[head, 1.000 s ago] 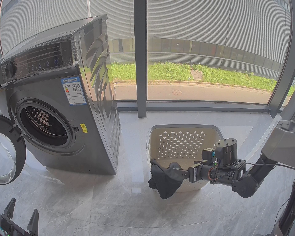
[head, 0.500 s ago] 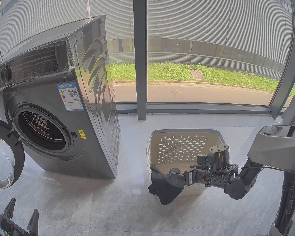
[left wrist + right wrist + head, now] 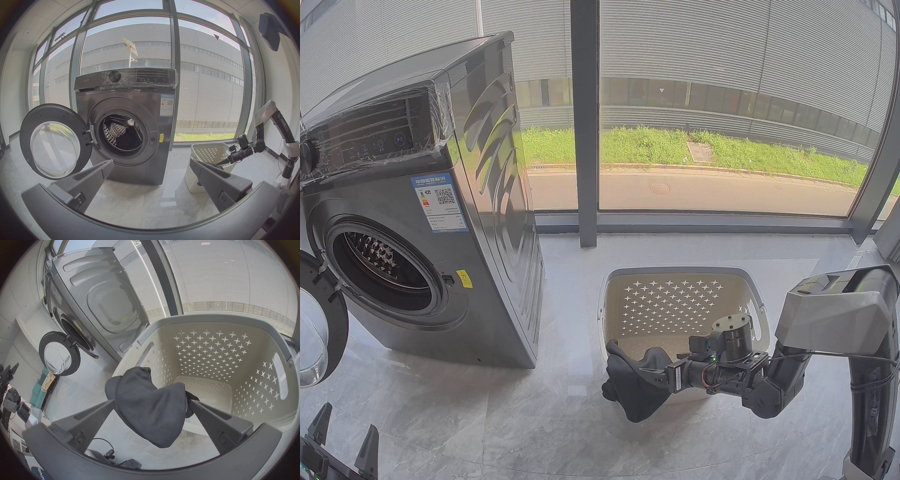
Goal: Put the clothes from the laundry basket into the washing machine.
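The dark garment [image 3: 634, 387] lies draped over the laundry basket [image 3: 681, 273] at the corner nearest the robot on its left, with its lower end hanging down outside the wall. The right gripper [image 3: 150, 402] is level with that corner. Its fingers [image 3: 215, 424] stand wide apart, with the garment bunched between them. The basket stands on the floor [image 3: 550, 425], to the right of the washing machine [image 3: 487, 187] and apart from it. The machine's door [image 3: 322, 325] is swung open, exposing the drum [image 3: 384, 262]. The left gripper [image 3: 344, 435] is low on the left, its fingers apart and holding nothing.
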Available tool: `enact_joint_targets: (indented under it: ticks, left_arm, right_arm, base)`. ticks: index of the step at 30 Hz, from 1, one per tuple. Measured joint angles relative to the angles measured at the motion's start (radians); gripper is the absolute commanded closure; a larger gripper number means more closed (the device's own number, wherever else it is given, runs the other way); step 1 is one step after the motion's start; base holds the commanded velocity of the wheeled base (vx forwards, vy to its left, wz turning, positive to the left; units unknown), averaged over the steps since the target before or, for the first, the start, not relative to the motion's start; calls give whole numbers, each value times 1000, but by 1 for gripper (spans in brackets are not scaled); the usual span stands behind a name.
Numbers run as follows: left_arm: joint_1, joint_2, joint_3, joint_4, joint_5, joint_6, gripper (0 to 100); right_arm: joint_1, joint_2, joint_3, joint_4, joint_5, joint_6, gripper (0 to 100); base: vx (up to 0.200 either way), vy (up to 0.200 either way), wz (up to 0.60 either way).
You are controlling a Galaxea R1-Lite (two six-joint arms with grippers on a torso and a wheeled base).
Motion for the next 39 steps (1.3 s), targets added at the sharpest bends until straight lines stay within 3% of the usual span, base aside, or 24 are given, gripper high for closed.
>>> enact_joint_targets:
  ticks: [13, 14, 39]
  left_arm:
    - [-1, 0, 0, 0, -2, -1, 0]
    - [-1, 0, 0, 0, -2, -1, 0]
    - [-1, 0, 0, 0, 1, -5, 0]
  right_arm:
    - [8, 95, -43, -61, 4, -3, 0]
    - [9, 98, -45, -61, 4, -3, 100]
    - [29, 32, 8, -132, 0, -3, 100]
  base:
    - [0, 0, 0]
    - [0, 0, 0]
    - [0, 0, 0]
